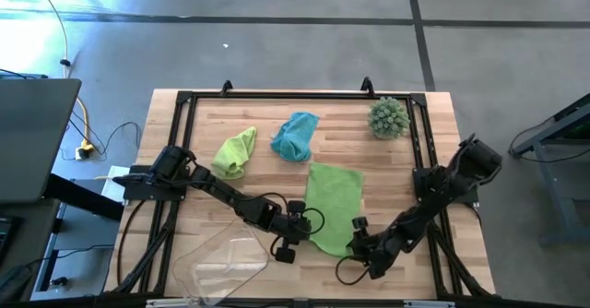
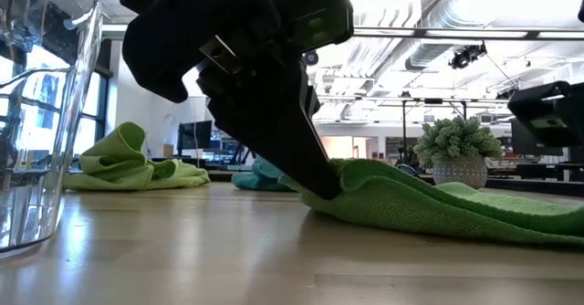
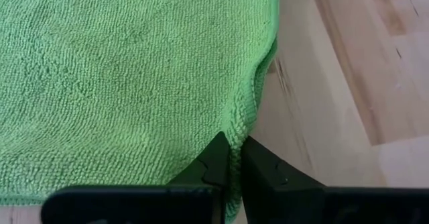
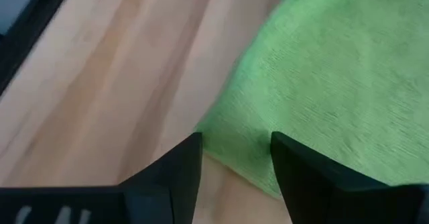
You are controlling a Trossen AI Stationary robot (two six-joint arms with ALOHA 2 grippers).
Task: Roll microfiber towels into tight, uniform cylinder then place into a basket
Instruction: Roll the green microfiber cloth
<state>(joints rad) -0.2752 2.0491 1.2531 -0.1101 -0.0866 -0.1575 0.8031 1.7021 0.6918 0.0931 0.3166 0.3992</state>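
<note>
Pinching edge of flat green towel [image 1: 334, 207]: left pincer [image 3: 233, 158] clenched; right pincer [image 4: 236, 158] released, straddling its corner

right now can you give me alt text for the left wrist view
The left gripper, fingers shut, pinches the edge of a flat lime green towel that fills most of the frame. Bare wooden table shows beside the towel.
</note>
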